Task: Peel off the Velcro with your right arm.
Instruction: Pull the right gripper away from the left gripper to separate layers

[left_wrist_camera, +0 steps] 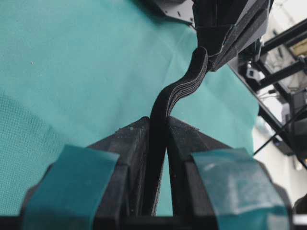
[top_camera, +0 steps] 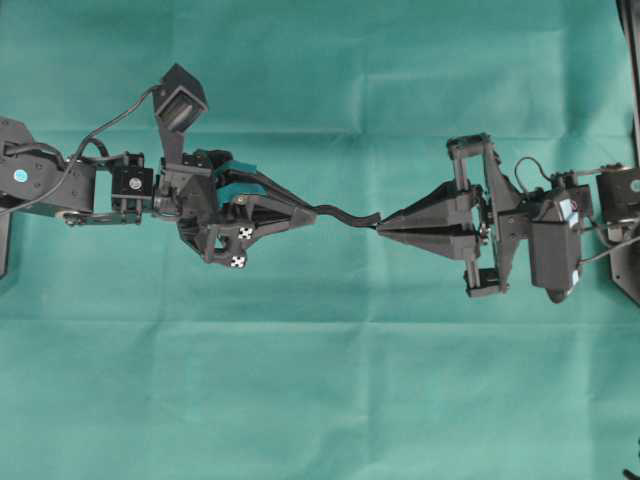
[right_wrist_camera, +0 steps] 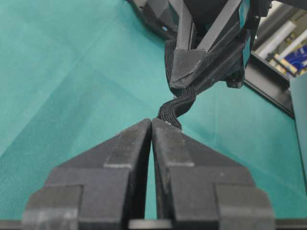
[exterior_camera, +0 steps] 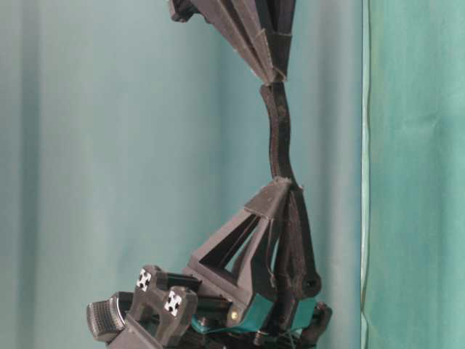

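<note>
The Velcro (top_camera: 345, 214) is a thin black wavy strip held in the air between my two grippers above the teal cloth. My left gripper (top_camera: 312, 212), with teal parts and checker markers, is shut on one end; the strip runs down between its fingers (left_wrist_camera: 139, 143) in the left wrist view. My right gripper (top_camera: 380, 226), with plain dark-grey pointed fingers, is shut on the very tip of the other end. In the right wrist view its tips (right_wrist_camera: 152, 120) meet, and the Velcro (right_wrist_camera: 175, 108) bends away to the left gripper (right_wrist_camera: 180, 86). The two layers look stuck together.
A teal cloth (top_camera: 320, 380) covers the table. A black frame rail (top_camera: 630, 60) runs along the right edge. The left arm's camera (top_camera: 180, 100) sticks out towards the back.
</note>
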